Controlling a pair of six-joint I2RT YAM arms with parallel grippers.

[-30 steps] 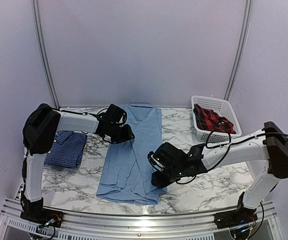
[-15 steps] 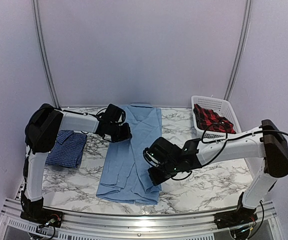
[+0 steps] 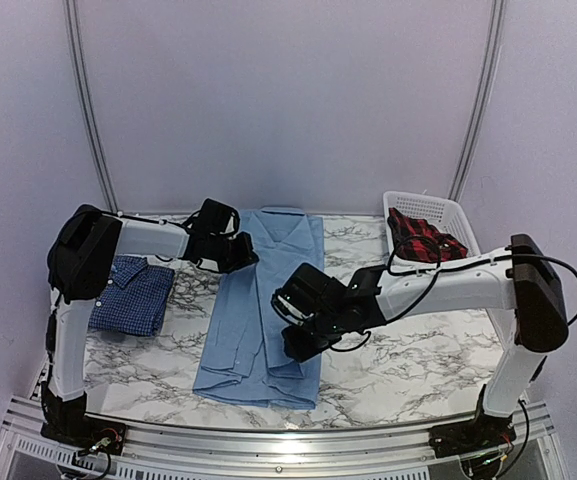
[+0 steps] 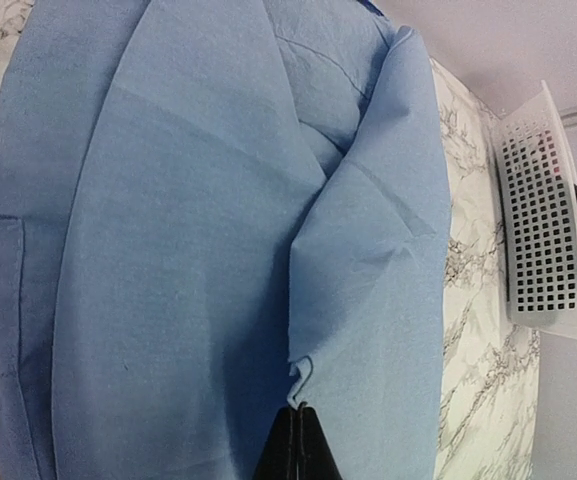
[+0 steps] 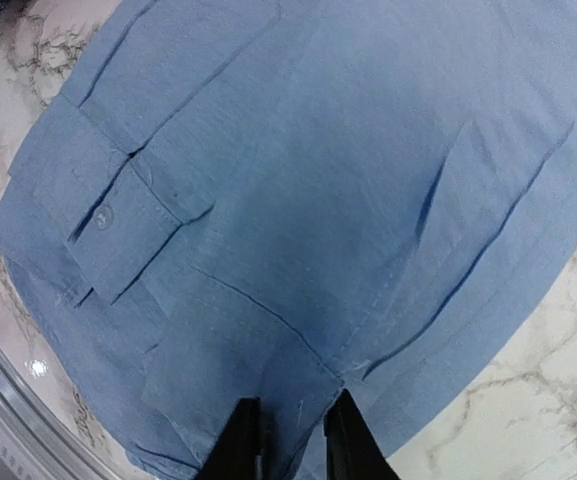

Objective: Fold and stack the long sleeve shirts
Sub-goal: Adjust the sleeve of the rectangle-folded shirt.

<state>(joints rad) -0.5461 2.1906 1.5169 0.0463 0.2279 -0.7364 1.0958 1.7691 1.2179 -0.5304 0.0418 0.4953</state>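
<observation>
From above, the dark blue check shirt lies folded into a neat block on the left of the tabletop, so I would call that one done. The light blue shirt is laid out lengthwise in the middle, well apart from it, with its sleeves turned in and the body at full length. The left gripper sits at its upper left edge near the collar, and the right gripper is over its lower right part. A white basket at the far right holds a red plaid garment. The left wrist view shows that arm's jaws closed tight on a small puckered pinch of the light blue cloth at the edge of a turned-in panel. In the right wrist view the two fingers stand a narrow gap apart with the shirt's cloth running across it, a cuff and its button off to the left. I cannot tell whether they are pinching the cloth or only resting on it. By my reckoning the work is about half done: this shirt needs its length folded up, then stacking with the check one.
</observation>
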